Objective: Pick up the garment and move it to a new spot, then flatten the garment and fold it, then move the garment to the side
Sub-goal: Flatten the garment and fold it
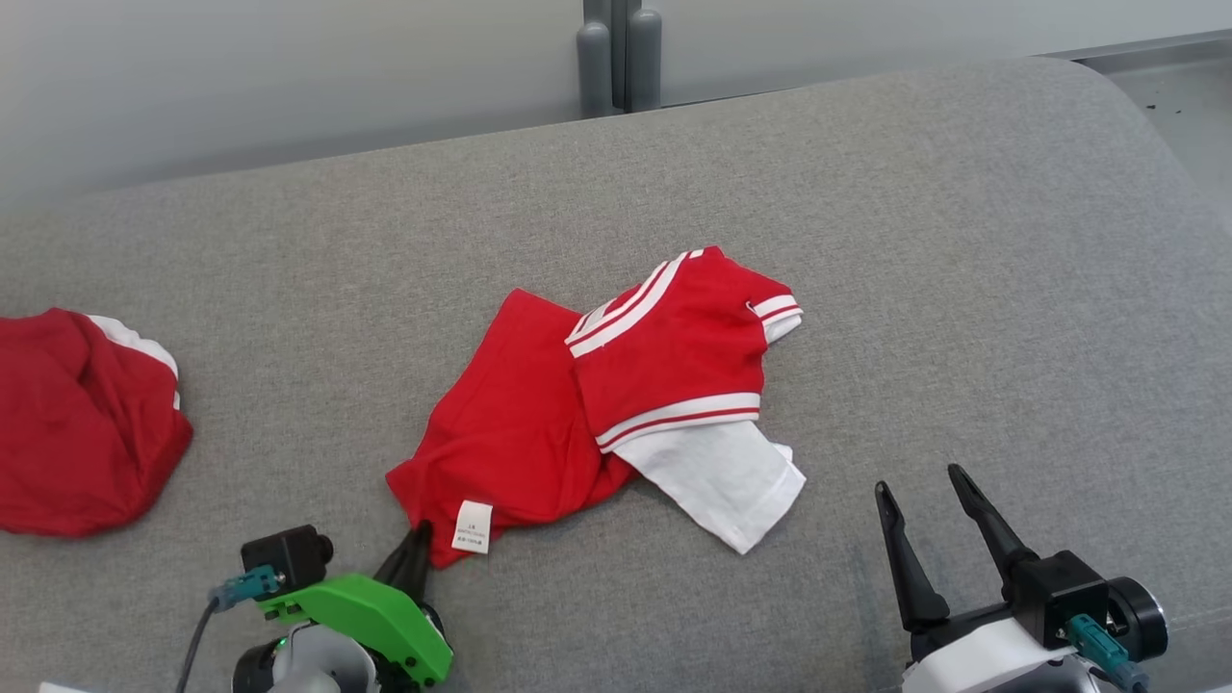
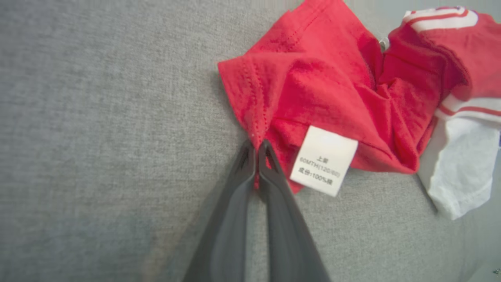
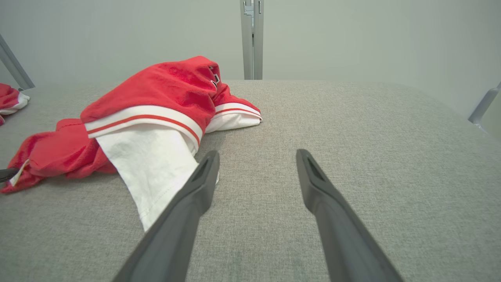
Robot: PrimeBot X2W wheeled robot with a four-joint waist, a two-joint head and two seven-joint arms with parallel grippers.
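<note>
The left hand (image 2: 256,148) pinches a corner of the garment (image 1: 520,433), the right hand (image 1: 919,481) is apart; no folding yet.

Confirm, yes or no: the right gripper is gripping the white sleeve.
No, the right gripper stands open over the grey surface, with the white sleeve lying off to its side.

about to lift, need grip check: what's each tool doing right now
left tool: closed on a corner of the red garment
right tool: open, holding nothing
</note>
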